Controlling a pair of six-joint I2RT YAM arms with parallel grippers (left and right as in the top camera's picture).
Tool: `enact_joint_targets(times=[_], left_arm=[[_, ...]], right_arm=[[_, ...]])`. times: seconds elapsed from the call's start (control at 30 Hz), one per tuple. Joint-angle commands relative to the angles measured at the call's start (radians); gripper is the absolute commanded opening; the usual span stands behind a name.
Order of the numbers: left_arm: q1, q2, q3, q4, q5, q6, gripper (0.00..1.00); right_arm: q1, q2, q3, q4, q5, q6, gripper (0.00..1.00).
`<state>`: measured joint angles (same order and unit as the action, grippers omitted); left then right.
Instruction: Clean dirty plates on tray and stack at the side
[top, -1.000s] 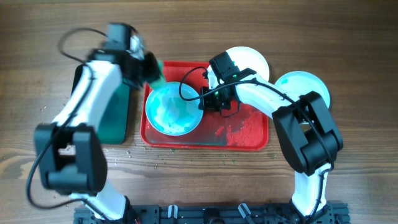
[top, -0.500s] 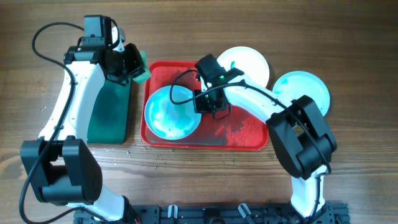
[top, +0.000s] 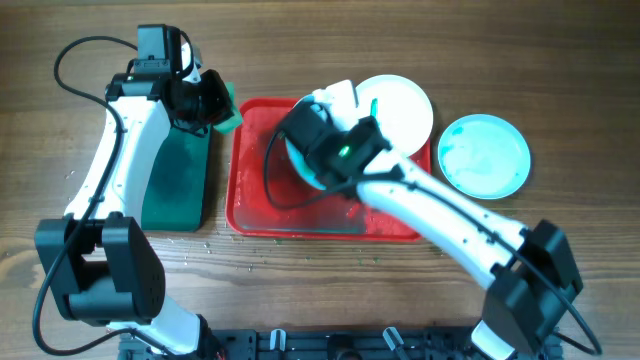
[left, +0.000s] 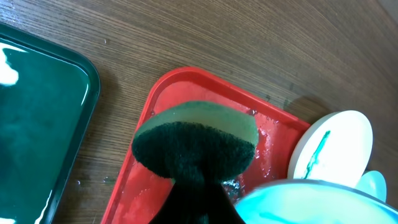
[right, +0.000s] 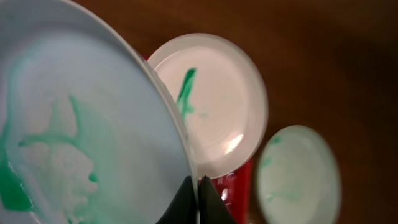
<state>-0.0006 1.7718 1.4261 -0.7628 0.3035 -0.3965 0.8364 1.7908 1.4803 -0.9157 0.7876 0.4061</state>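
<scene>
While the wooden table (top: 560, 60) is filling the whole backdrop, the tray (top: 250, 215), red and rimmed, is lying at centre, teal smears wetting its floor. Just left of it the dark green tray (top: 175, 190) is sitting on the wood, with small specks scattered by its near edge.

Now the plates. The held plate (right: 74, 124) is hanging tilted over the red tray, its face washed in pale teal with green blotches. The right wrist view is cutting it off at the left, and from overhead the arm is covering most of it, so I cannot tell whether its lower edge is touching the tray. The streaked plate (top: 400, 105), white with one green stroke, is overlapping the tray's far right corner. The teal plate (top: 485, 155) is lying on the table, right of the tray and apart from it.

The sponge (left: 196, 140), green-backed with a dark scouring face, is hovering over the tray's far left corner.

The right tool (right: 198, 190) is pinching the held plate's rim, fingers pressed together on it. The left tool (left: 189, 183) is clamping the sponge, its fingertips buried in the dark pad.
</scene>
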Motion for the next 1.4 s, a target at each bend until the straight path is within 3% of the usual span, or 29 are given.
enact_joint_targets(times=[0.0, 0.2, 0.67, 0.73, 0.87, 0.97, 1.13, 1.33, 1.37], left_arm=[[-0.004, 0.011, -0.003, 0.01, -0.01, 0.019, 0.04], [-0.004, 0.011, -0.003, 0.01, -0.01, -0.004, 0.04], [-0.004, 0.011, -0.003, 0.01, -0.01, -0.004, 0.04], [-0.004, 0.011, -0.003, 0.01, -0.01, -0.004, 0.04], [-0.004, 0.011, -0.003, 0.006, -0.01, -0.004, 0.04], [-0.004, 0.011, -0.003, 0.002, -0.01, -0.004, 0.04], [-0.004, 0.011, -0.003, 0.0, -0.01, -0.004, 0.04], [-0.004, 0.011, -0.003, -0.01, -0.01, -0.004, 0.04], [-0.004, 0.011, -0.003, -0.01, -0.01, -0.004, 0.04]], right_arm=[[0.104, -0.016, 0.017, -0.024, 0.484, -0.014, 0.04], [0.217, -0.016, 0.017, -0.028, 0.733, -0.051, 0.04], [0.233, -0.018, 0.017, 0.03, 0.724, -0.103, 0.04], [0.225, -0.018, 0.017, 0.04, 0.557, -0.12, 0.04], [0.081, -0.014, 0.016, 0.056, -0.19, -0.088, 0.04], [-0.026, -0.014, -0.009, 0.114, -0.459, 0.013, 0.04], [-0.138, 0.024, -0.121, 0.304, -0.682, 0.051, 0.04], [-0.144, 0.119, -0.148, 0.354, -0.734, 0.144, 0.04], [-0.144, 0.133, -0.148, 0.352, -0.747, 0.142, 0.11]])
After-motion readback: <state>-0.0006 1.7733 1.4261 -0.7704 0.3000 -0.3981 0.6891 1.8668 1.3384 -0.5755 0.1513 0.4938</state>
